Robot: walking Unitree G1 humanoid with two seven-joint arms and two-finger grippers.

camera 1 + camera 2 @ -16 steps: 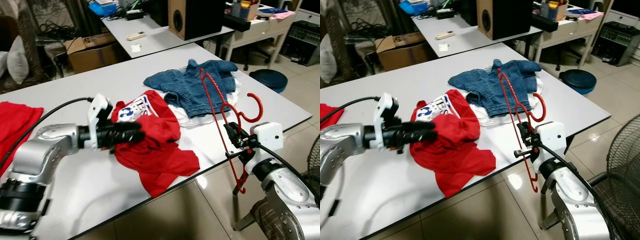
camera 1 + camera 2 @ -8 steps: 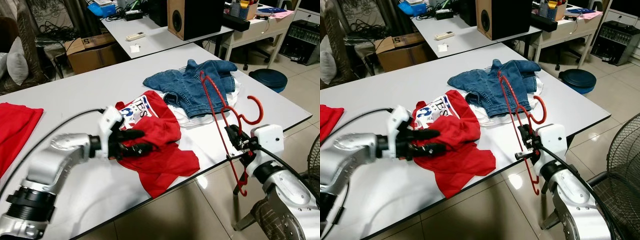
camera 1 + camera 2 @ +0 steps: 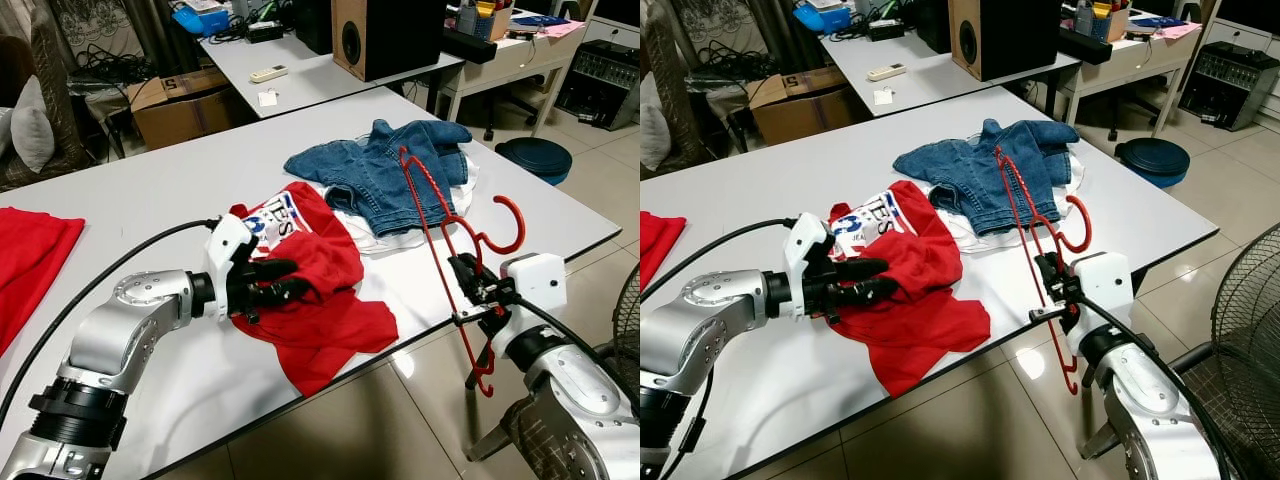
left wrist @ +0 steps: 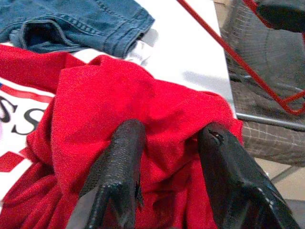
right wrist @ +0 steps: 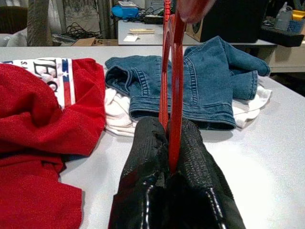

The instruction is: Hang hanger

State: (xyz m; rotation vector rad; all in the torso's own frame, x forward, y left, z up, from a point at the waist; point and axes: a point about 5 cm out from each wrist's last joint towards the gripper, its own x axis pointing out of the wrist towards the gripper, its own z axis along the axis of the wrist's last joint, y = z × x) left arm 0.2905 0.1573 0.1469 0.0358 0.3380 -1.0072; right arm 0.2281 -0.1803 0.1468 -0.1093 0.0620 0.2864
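In the left eye view, a white table (image 3: 150,190) carries a heap of clothes. A red T-shirt (image 3: 315,290) with a printed panel lies crumpled near the table's near edge, and a denim jacket (image 3: 375,170) lies just beyond it to the right, over a white garment (image 3: 385,238). The left gripper (image 3: 272,283) reaches in from the left, its jaws spread and pressed into the red T-shirt's folds. At the right, off the table's near edge, the right gripper (image 3: 478,290) holds a red hanger (image 3: 440,240) tilted, its hook curling up to the right. Another red cloth (image 3: 30,260) lies at the table's far left. On a second table behind stand a black speaker (image 3: 385,35) and a remote control (image 3: 268,72), with a cardboard box (image 3: 185,100) on the floor to its left.

The right eye view shows the same layout; the hanger's lower end hangs below the table edge, beside the silver right arm.

In the left wrist view, the two black fingers (image 4: 119,176) are apart with a ridge of red fabric bunched between them, both touching the cloth. The denim hem lies beyond.

In the right wrist view, the jaws are pressed together, pinching the hanger's red bars, which rise upright from between them. The denim jacket and the white garment lie on the table beyond.
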